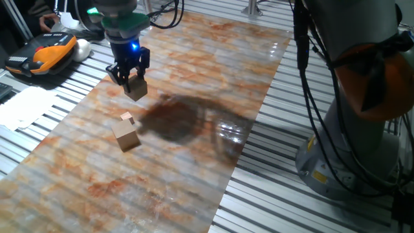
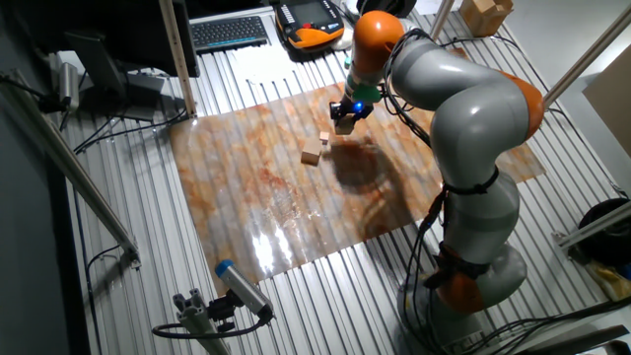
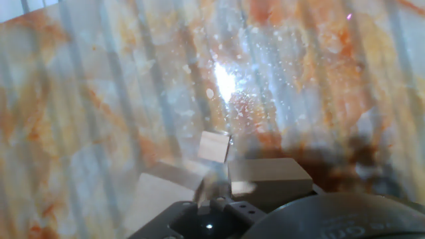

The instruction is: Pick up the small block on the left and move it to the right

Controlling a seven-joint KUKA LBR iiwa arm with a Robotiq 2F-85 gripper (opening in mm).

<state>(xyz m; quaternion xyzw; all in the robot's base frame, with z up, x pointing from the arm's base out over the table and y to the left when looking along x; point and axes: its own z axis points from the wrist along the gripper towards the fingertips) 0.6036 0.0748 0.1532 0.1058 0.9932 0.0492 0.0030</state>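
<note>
Because it must carry the light-tan cube rightward, the grey-and-orange arm (image 2: 463,108) leans over, wrist pointing down. Its black end effector (image 1: 134,83) is clamped on the light-tan wooden cube (image 1: 136,88), lifted clear above the bigger tan block (image 1: 126,135) and tiny tan block (image 1: 127,118).

Marbled orange-and-white mat (image 1: 194,188) on a slatted metal table (image 1: 310,207); tiny tan block (image 1: 127,118) just beside a bigger tan block (image 1: 126,136). Keyboard (image 2: 229,33), orange-and-black teach pendant (image 1: 42,53), white papers (image 1: 22,107) near the table's edge.
</note>
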